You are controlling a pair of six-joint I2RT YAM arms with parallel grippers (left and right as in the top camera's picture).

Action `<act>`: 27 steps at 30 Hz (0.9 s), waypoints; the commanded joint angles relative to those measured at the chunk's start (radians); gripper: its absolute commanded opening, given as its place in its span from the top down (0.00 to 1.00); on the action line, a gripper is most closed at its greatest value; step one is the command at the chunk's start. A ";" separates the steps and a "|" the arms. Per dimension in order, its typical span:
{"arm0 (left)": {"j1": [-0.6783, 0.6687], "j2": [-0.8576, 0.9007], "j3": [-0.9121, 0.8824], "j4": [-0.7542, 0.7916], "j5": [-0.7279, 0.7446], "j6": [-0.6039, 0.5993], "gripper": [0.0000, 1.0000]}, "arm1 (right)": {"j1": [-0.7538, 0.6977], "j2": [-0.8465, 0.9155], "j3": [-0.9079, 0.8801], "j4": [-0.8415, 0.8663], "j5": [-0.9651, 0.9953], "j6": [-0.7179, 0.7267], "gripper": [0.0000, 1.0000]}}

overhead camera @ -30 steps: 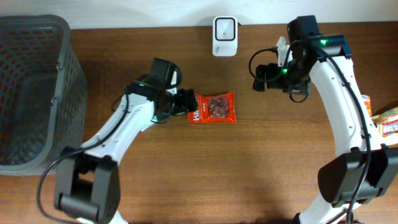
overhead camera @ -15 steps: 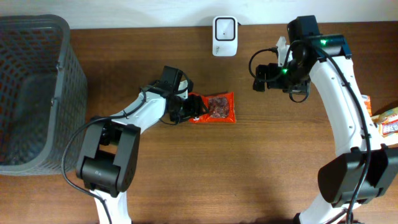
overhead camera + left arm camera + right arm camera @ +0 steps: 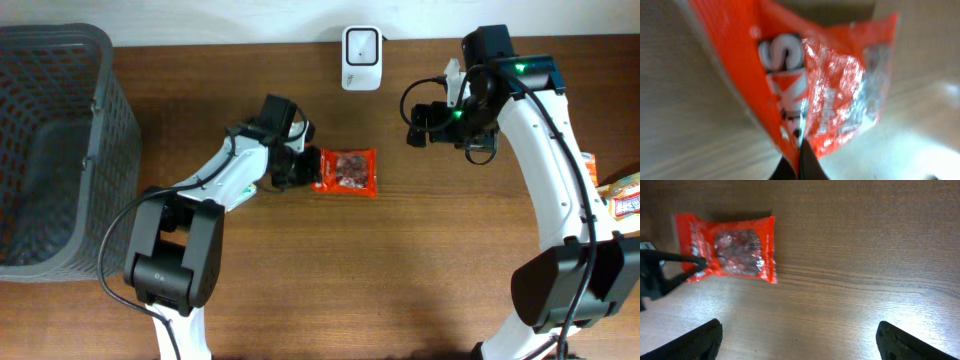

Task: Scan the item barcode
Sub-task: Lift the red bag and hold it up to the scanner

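An orange snack packet (image 3: 345,172) with a clear window lies at the table's middle; it also shows in the right wrist view (image 3: 727,250) and fills the left wrist view (image 3: 810,85), blurred. My left gripper (image 3: 308,171) is shut on the packet's left edge, its dark fingertips (image 3: 807,162) pinching the film. The white barcode scanner (image 3: 361,57) stands at the back edge, above the packet. My right gripper (image 3: 418,126) hovers to the packet's right, open and holding nothing, with bare wood between its fingers (image 3: 690,342).
A grey mesh basket (image 3: 50,150) fills the left side of the table. More snack packets (image 3: 622,195) lie at the right edge, behind the right arm.
The left gripper slid onto the packet's left edge and shut on it. The packet shifted slightly up and its left edge lifted. The right arm stayed still.
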State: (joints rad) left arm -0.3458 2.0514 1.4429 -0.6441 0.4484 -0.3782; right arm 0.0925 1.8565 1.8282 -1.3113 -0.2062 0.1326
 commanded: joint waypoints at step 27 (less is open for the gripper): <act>-0.001 -0.143 0.451 -0.500 -0.866 -0.027 1.00 | 0.005 0.002 0.000 0.000 0.008 0.006 0.02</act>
State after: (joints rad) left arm -0.3458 1.9331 1.9163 -1.1450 -0.3866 -0.3489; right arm 0.0925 1.8565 1.8282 -1.3113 -0.2066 0.1329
